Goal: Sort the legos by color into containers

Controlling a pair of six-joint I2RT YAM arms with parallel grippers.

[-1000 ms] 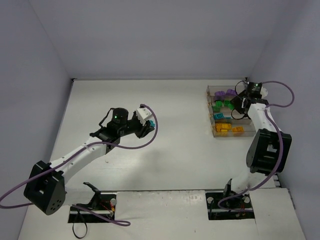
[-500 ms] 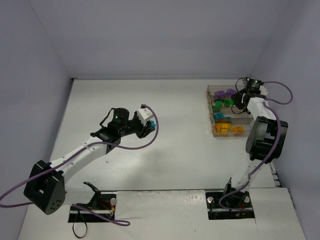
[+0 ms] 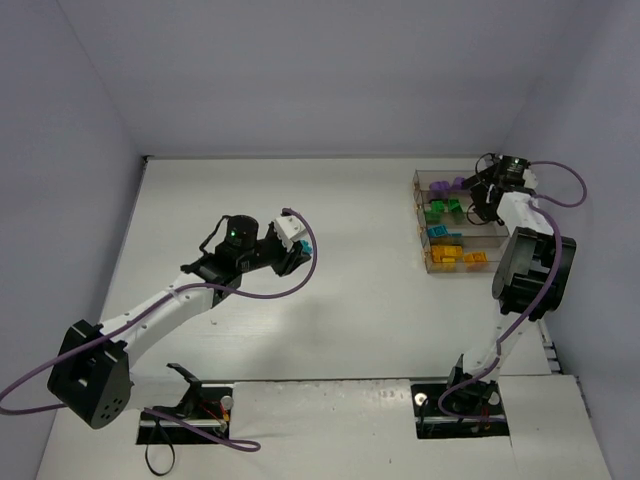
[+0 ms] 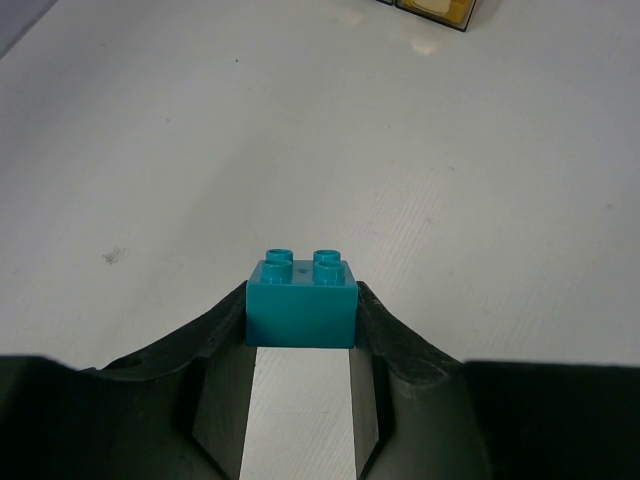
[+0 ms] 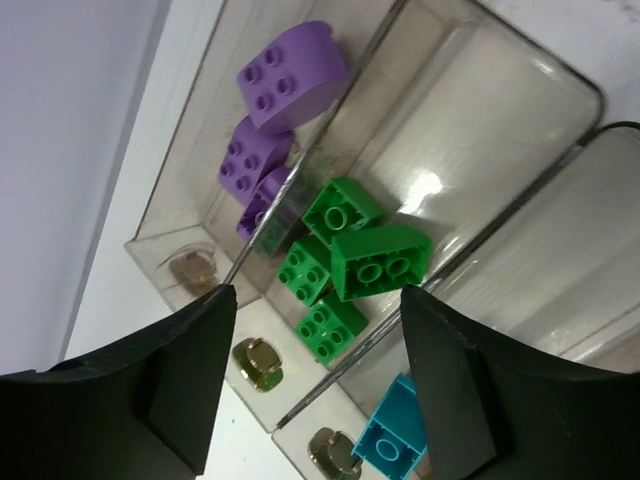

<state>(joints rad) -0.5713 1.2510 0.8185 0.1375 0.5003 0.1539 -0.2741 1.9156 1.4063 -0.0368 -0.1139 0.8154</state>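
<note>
My left gripper [image 4: 300,335] is shut on a teal lego [image 4: 300,300], held above the bare table left of centre; the top view shows that gripper [image 3: 303,250] far from the containers [image 3: 490,243]. The containers stand at the far right as a row of clear bins. My right gripper [image 5: 315,295] hangs open above the bin of green legos [image 5: 380,262], nothing between its fingers. Purple legos [image 5: 290,75] lie in the bin beyond, and a teal one [image 5: 390,435] in the nearer bin. Orange legos [image 3: 447,258] fill the nearest bin. From above, the right gripper [image 3: 478,205] covers part of the bins.
Brass fasteners [image 5: 258,362] sit on the bins' outer flange. The side wall rises just right of the containers, and the back wall [image 3: 320,120] closes the far side of the table.
My right gripper has moved toward the far end of the bins and its jaws have spread apart. The left arm and its teal lego have stayed put.
</note>
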